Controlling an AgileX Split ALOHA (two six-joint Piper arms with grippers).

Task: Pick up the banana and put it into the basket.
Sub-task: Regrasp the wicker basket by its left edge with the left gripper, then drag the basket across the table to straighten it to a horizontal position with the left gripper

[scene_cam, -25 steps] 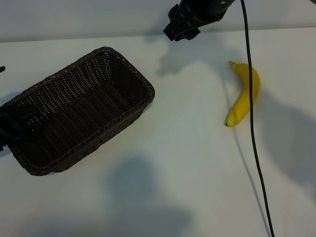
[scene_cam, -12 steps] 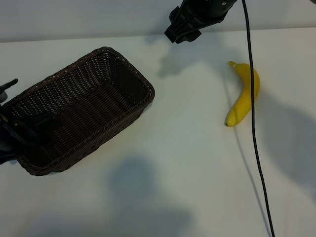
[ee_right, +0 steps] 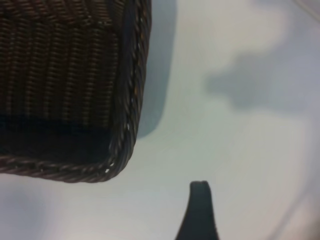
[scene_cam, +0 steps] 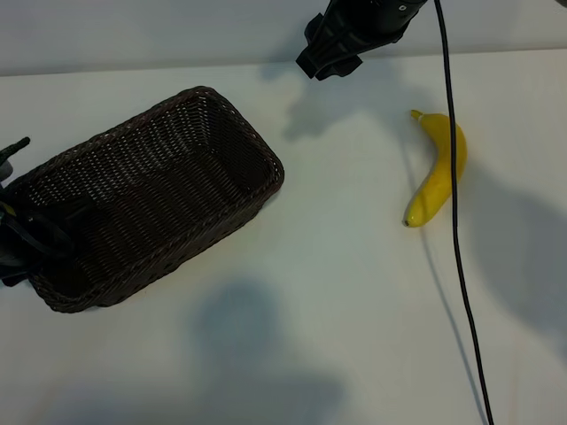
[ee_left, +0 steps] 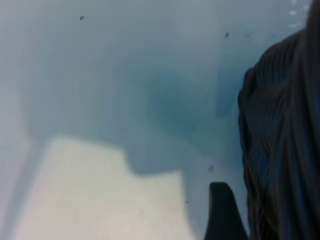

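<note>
The yellow banana (scene_cam: 436,173) lies on the white table at the right, untouched and far from both grippers. At the left sits the dark brown woven basket (scene_cam: 232,133), with nothing in it. My left gripper (scene_cam: 28,237) is at the basket's left end, partly closed, straddling the rim with one finger (scene_cam: 58,216) inside. In the left wrist view the other finger (ee_left: 222,212) stands just outside the basket wall (ee_left: 282,150). My right gripper (scene_cam: 330,55) hangs open at the top middle, above the table. One of its fingers (ee_right: 198,205) shows near the basket's corner (ee_right: 125,105).
A black cable (scene_cam: 454,239) hangs down from the right arm and crosses in front of the banana. The white table (scene_cam: 337,292) stretches bare between basket and banana. Arm shadows fall on the table at the bottom middle and right.
The left gripper has come in over the basket's left rim and narrowed somewhat. The basket has shifted slightly to the right. The right arm and the banana have stayed put.
</note>
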